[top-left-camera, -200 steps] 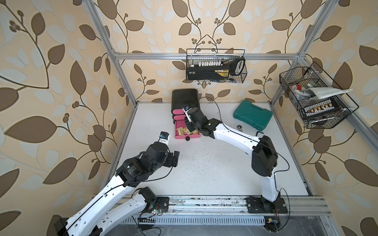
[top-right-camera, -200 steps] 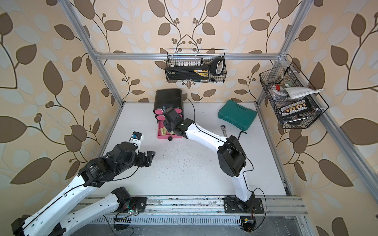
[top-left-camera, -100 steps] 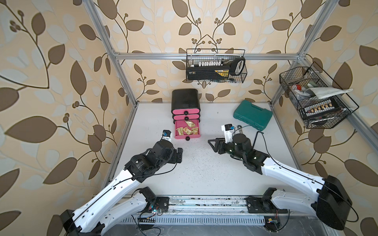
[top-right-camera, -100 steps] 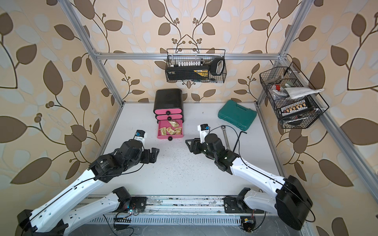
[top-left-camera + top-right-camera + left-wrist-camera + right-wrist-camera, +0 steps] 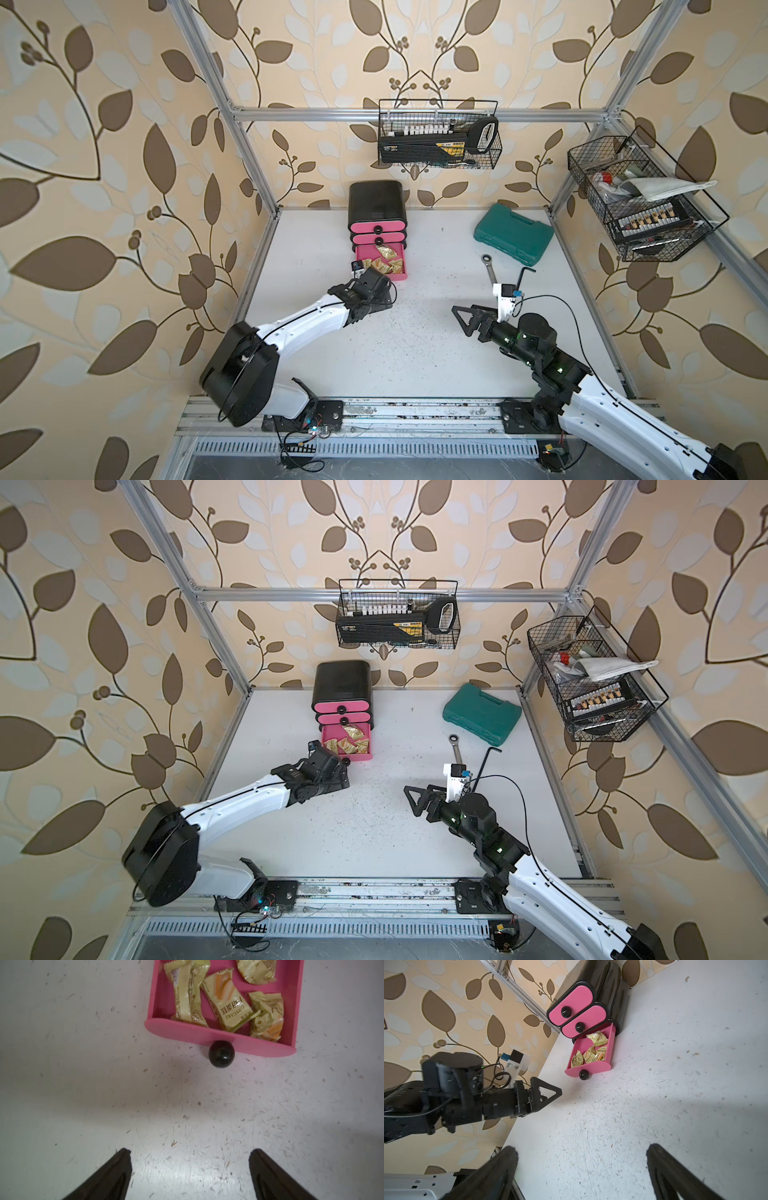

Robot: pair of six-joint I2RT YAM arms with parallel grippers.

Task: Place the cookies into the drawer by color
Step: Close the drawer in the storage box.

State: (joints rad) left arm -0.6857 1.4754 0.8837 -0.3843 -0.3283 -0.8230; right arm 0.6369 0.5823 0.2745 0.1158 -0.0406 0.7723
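Observation:
The drawer cabinet (image 5: 377,201) is black with three pink fronts and stands at the back of the table. Its bottom drawer (image 5: 187,1032) is pulled out. Several pale yellow cookies (image 5: 226,1007) lie inside it, also visible in a top view as cookies (image 5: 382,262). My left gripper (image 5: 190,1153) is open and empty, low over the table. It sits just in front of the drawer's round black knob (image 5: 221,1056) without touching it. My right gripper (image 5: 580,1151) is open and empty too. It hovers over the table's front right, well away from the drawer, seen in a top view as the right gripper (image 5: 463,320).
A teal tool case (image 5: 513,237) lies at the back right. A wrench (image 5: 490,270) and a hex key (image 5: 521,278) lie in front of it, close to the right wrist. Wire baskets hang on the back wall (image 5: 438,141) and the right wall (image 5: 640,203).
The right arm pulled back from the open drawer to the front right and its jaws opened wide. The left arm reached forward to the drawer's front.

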